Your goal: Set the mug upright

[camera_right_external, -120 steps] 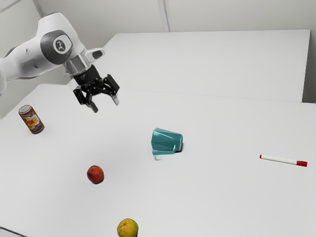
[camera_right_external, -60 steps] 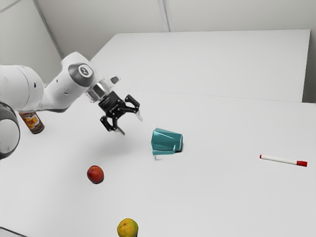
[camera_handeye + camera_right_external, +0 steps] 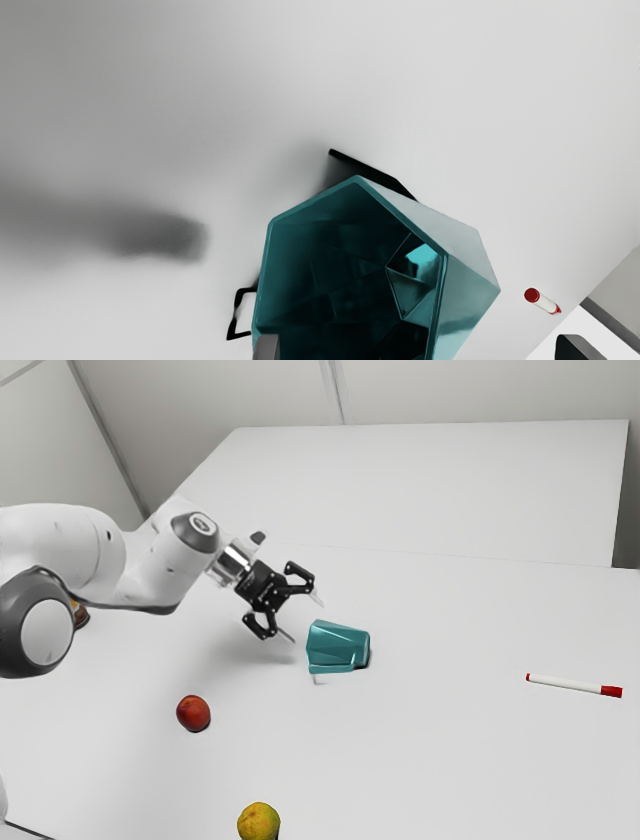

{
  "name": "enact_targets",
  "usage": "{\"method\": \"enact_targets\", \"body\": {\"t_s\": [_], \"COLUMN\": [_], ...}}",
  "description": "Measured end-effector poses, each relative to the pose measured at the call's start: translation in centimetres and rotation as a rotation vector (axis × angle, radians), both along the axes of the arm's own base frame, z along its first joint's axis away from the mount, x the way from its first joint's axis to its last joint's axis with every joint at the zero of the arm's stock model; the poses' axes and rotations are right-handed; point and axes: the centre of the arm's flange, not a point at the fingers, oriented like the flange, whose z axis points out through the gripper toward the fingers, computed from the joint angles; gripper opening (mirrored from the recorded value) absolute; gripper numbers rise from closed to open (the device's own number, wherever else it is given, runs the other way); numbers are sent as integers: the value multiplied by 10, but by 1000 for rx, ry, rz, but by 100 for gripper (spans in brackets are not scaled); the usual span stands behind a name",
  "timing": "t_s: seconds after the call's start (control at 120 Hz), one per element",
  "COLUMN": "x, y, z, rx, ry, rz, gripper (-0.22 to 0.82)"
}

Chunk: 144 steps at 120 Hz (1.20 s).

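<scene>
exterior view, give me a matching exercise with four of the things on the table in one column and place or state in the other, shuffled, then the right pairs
Things
1. Teal faceted mug
2. Round red fruit
3. Round yellow fruit
4. White marker with a red cap

Place or state
A. Nearest of the four to the exterior view's bottom edge
B. Tipped over, open end toward the black two-finger gripper
C. Farthest of the four toward the exterior view's right
D. Farthest of the four toward the exterior view's left

Right pairs: 1-B, 2-D, 3-A, 4-C
</scene>
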Motion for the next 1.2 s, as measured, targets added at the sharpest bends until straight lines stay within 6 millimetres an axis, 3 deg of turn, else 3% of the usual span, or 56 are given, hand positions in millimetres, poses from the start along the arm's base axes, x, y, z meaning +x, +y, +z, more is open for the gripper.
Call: {"method": "enact_targets", "body": {"t_s": [0.225,0.358,0.533,0.683,0.958,1.142,1.2], "x": [-3,-2,-1,0,9,11,10], "y": [-26,-31,-31,-35,-45,-50,-51], "z": [-19,-24,-18,-14,8,21,33], "rx": [-77,-97,-81,-71,-49,-4,39], "ry": [30,38,28,22,-21,-43,-63], "rz": [35,49,37,26,-7,-48,-83], "gripper": [60,60,18,-1,-14,-15,-15]}}
